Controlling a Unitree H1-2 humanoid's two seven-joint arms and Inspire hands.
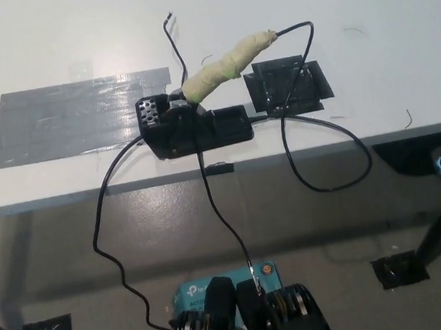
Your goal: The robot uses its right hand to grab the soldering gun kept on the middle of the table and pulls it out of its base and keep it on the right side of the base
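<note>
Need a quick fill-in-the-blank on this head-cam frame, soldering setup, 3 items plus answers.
1. The soldering gun, its handle wrapped in pale tape, sits in its ____ base.
2. The black tape patch lies to the picture's ____ of the base.
3. Wide strips of ____ tape cover the table on the base's other side.

Missing words: black; right; grey. Neither hand is in view.

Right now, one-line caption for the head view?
Tape-wrapped soldering gun sits tilted in its black base on the white table, cables trailing off the edge; neither hand visible.
</note>
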